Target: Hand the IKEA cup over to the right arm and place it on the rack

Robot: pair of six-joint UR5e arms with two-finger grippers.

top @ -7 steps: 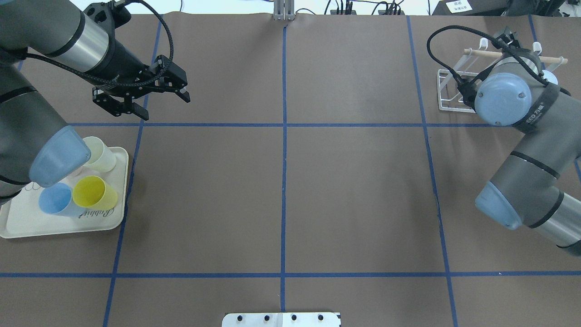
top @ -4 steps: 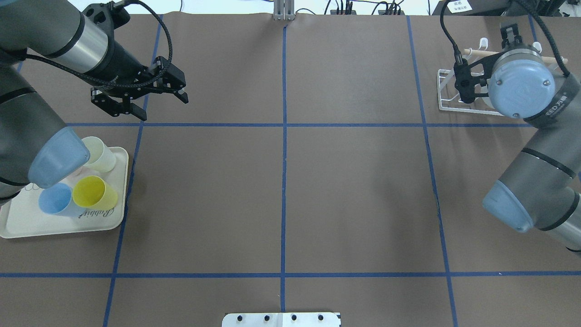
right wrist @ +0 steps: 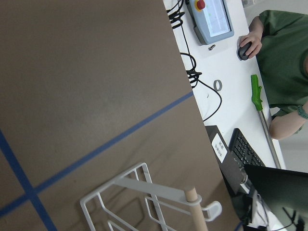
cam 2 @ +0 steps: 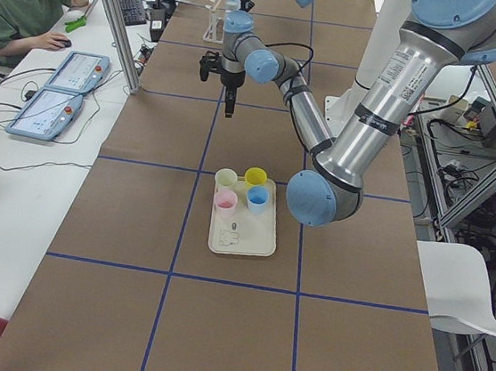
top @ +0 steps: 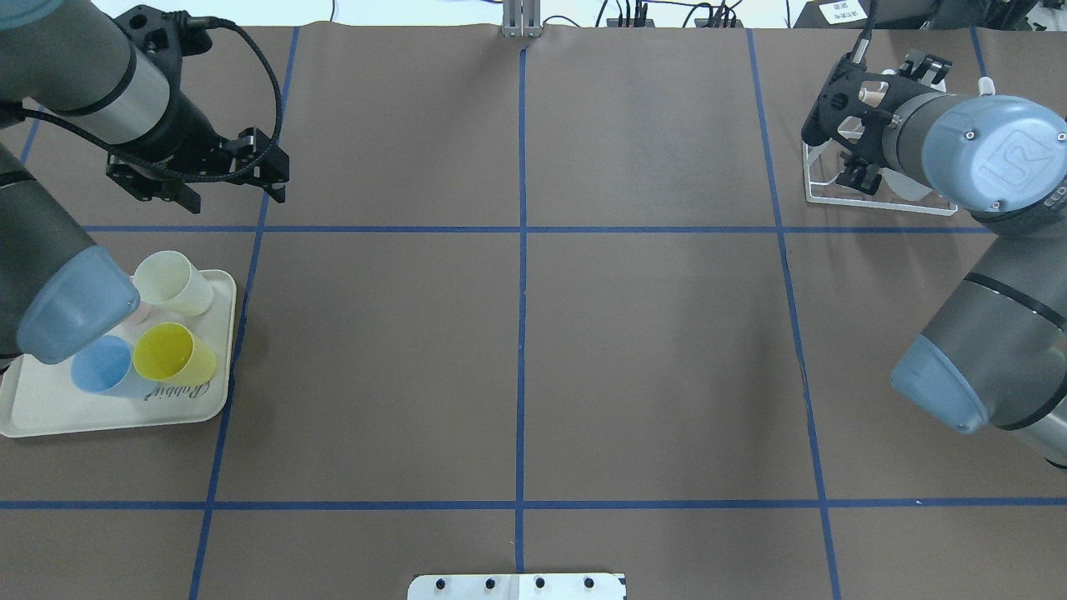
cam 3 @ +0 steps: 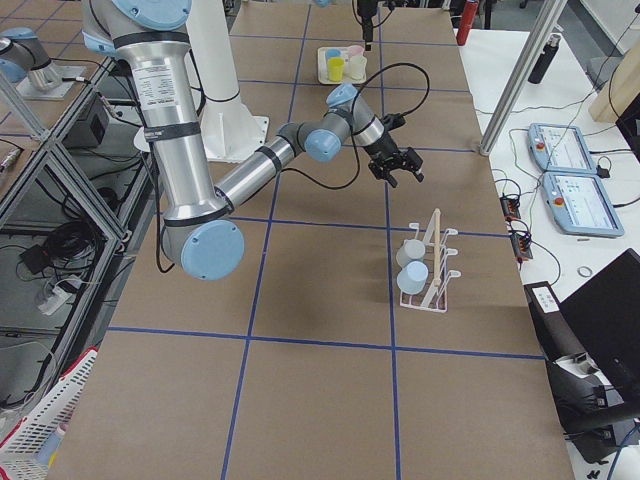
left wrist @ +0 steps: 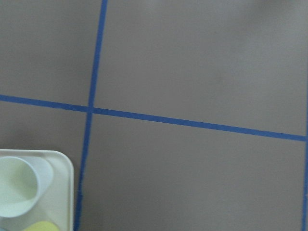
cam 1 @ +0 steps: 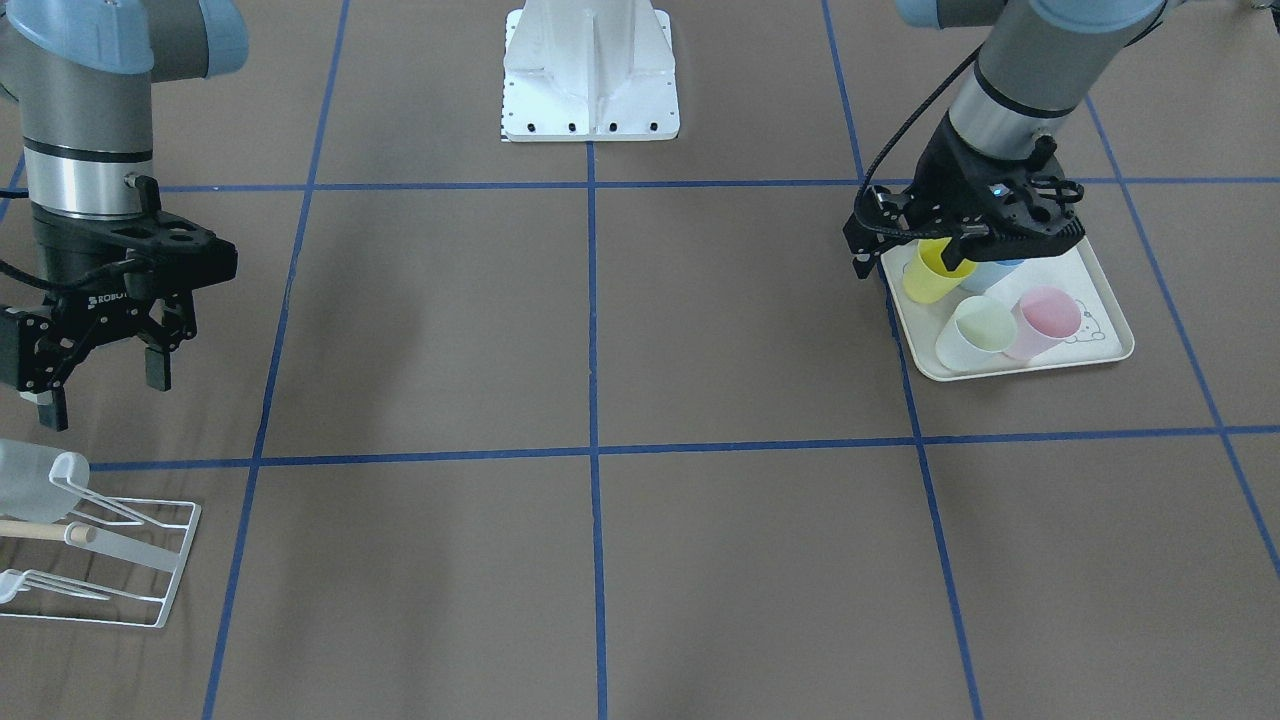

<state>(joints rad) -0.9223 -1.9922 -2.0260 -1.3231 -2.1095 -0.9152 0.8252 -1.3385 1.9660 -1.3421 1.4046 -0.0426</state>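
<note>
Judging by the layout, a fresh cycle has hardly begun. The tray [top: 33, 412] is full, and the rack [top: 834, 200], well apart from the tray, already bears two pale cups [cam 3: 410, 250]. The left gripper [top: 233, 193] hovers high near the tray, spread and empty. The right gripper [cam 1: 105, 392] hangs far from the tray, likewise spread and empty. The yellow cup [top: 171, 352], blue cup [top: 102, 365], pale green cup [top: 167, 279] and pink cup [cam 1: 1045, 315] stand in the tray, so pickup, handover and racking are all left.
</note>
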